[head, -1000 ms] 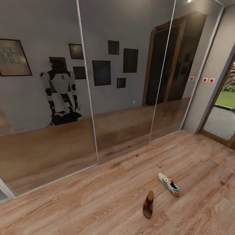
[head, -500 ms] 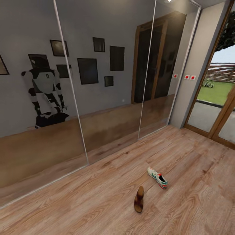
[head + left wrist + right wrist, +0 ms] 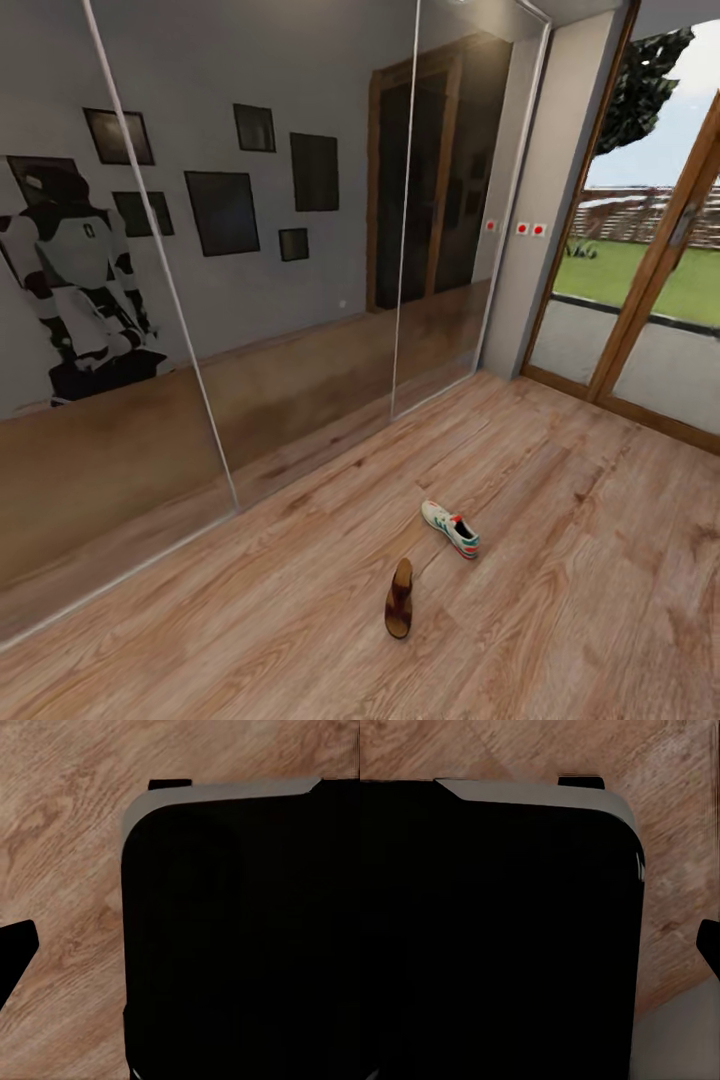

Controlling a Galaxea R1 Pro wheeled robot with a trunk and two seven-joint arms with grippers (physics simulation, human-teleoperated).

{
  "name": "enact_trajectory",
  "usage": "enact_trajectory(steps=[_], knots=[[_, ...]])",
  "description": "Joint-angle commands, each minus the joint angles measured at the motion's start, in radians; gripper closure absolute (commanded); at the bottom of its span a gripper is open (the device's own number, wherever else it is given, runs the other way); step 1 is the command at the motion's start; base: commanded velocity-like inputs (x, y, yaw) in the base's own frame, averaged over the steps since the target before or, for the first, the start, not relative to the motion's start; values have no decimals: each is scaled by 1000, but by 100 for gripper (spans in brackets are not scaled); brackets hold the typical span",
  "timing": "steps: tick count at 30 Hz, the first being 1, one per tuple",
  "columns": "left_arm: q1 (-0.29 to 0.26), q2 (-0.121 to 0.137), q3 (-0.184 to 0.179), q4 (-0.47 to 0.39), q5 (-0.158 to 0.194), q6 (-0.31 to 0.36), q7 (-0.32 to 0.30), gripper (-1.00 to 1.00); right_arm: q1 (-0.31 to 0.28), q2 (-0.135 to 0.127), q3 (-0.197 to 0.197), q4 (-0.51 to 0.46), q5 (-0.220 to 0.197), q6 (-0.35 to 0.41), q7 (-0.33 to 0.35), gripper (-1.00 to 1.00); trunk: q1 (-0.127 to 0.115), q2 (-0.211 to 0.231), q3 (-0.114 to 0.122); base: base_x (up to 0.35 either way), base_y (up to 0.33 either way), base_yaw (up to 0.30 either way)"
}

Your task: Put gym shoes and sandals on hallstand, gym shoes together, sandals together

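1 gym shoe [image 3: 450, 528], 1 sandal [image 3: 399, 598].

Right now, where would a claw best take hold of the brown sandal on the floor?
Probably across its narrow width at mid-length, coming straight down from above. The sandal lies flat and sole-down on the wood floor, apart from the gym shoe, so both long edges look free.

You have the corridor floor [image 3: 560, 600], light-brown wood-grain planks, running from the mirrored wall to the glass door. On it lie one gym shoe [image 3: 450, 528] and one sandal [image 3: 399, 598], near each other but apart, the sandal closer to you, both flat on the planks.
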Motion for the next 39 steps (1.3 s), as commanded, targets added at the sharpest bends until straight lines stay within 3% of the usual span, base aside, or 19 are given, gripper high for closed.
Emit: enact_trajectory(steps=[1,8,16,29,34,39], knots=[[-3,1,0,-11,0,-3,0,-100,-1,-2,0,-10,0,-2,-1,-100,0,0,-2,0,0,-248],[-46,6,0,-104,-3,-3,1,-100,-2,-39,-1,-113,0,0,-1,-100,0,0,-9,0,0,-247],[-113,1,0,-192,-9,-1,1,-100,-2,-74,-2,-308,1,3,-1,-100,0,0,-17,0,0,-244],[-208,5,3,-237,-2,-4,3,-100,-3,-84,-2,-556,2,2,-2,-100,0,0,-31,0,0,-230],[-209,5,4,-237,0,-13,2,-100,-3,-84,-8,-573,-1,1,-1,-100,0,0,-36,0,0,-219],[-209,6,4,-236,1,-68,5,-100,-3,-80,-27,-563,-2,-1,0,-100,0,0,-42,0,0,-216]])
